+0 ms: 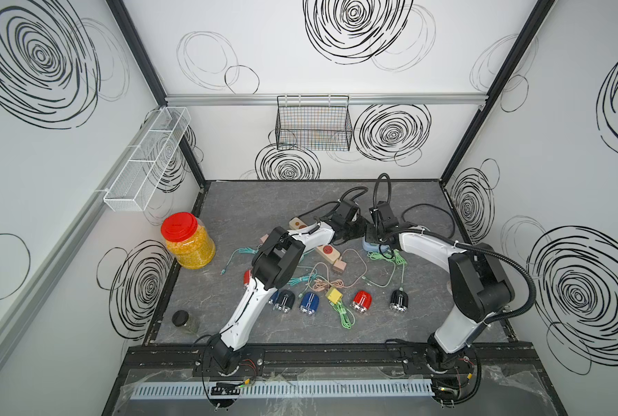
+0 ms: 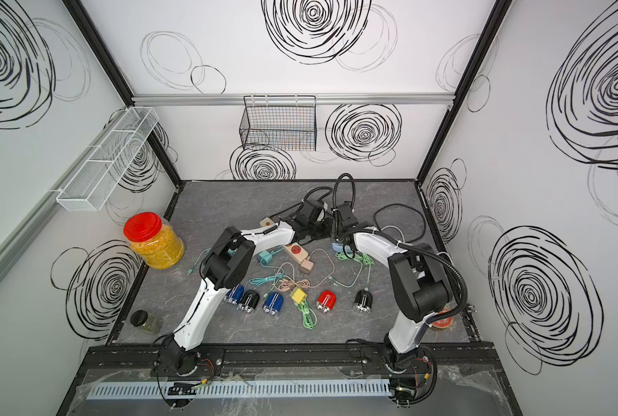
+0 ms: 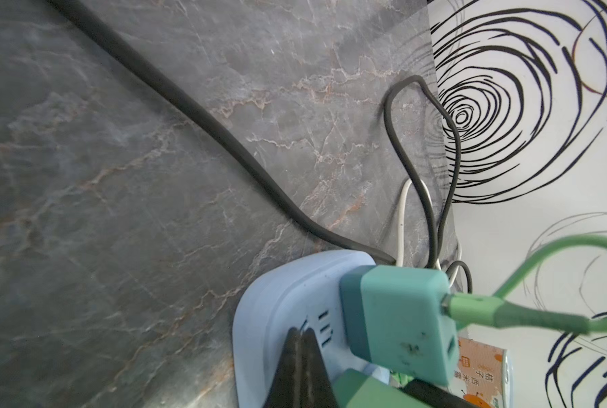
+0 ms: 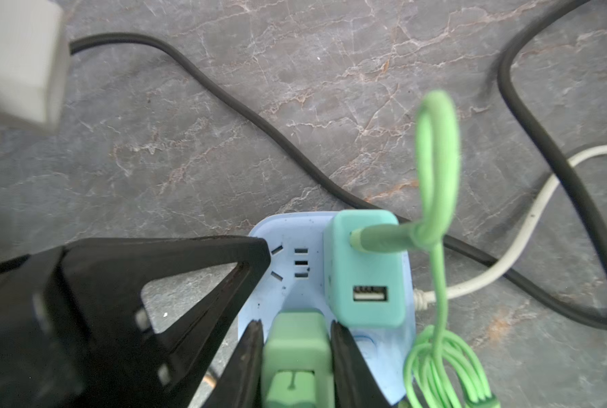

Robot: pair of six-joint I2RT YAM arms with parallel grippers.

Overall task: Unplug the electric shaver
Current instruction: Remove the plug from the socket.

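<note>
Right claw (image 4: 295, 328) is narrowed on a green plug (image 4: 296, 349), one finger on each side. The plug sits in a light blue power strip (image 4: 295, 296) on the grey marbled surface (image 1: 264, 201). Left claw (image 3: 301, 339) has its tips pressed together and rests on the strip's face beside a group of slots.

A teal USB charger (image 4: 365, 275) is plugged in next to the green plug, and a bright green cable (image 4: 436, 159) loops out of it.

A black electric shaver (image 1: 398, 299) lies near the front edge, well apart from the strip, right of a red shaver (image 1: 361, 300). A pale green cable meets its top end.

The shavers carry small white print, too small to read. An orange-and-white label (image 3: 479, 367) past the charger bears Chinese characters.
</note>
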